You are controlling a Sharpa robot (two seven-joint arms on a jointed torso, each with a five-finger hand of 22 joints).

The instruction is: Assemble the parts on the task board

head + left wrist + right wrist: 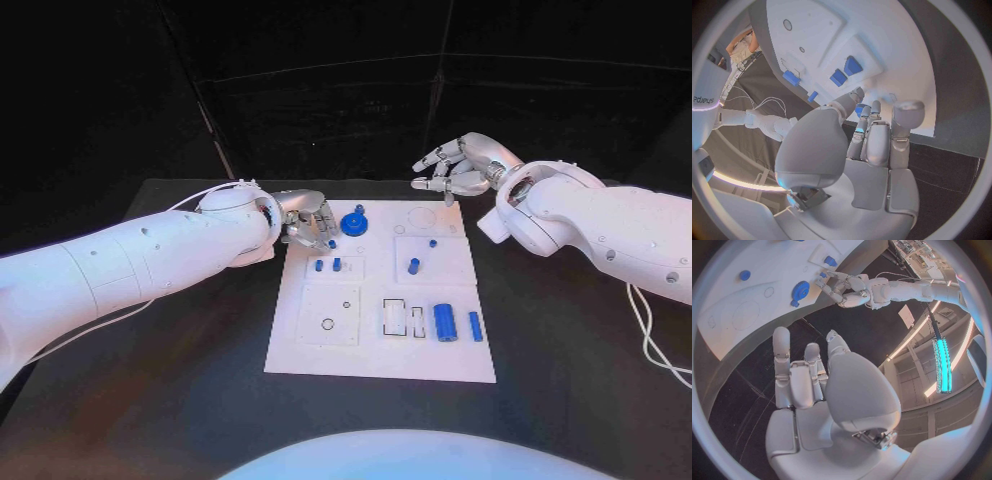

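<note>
The white task board [378, 345] lies in the middle of the table. On it sit a round blue gear [355, 222], two short blue pegs [327, 266], a peg [414, 266], a blue cylinder [446, 322] and a thin bar [476, 326]. My left hand [306, 222] hovers at the board's far left corner, beside the gear. Its thumb and fingers [873, 135] are just above the board, beside a small blue peg [859, 112]. My right hand [459, 168] is raised beyond the board's far right corner, fingers spread, holding nothing [807, 375].
Black table surface [159, 380] surrounds the board on all sides. Outlined slots [329, 315] mark the board's near left part. A rectangular black-edged slot [394, 317] sits beside the cylinder. A white cable [656, 345] trails by my right arm.
</note>
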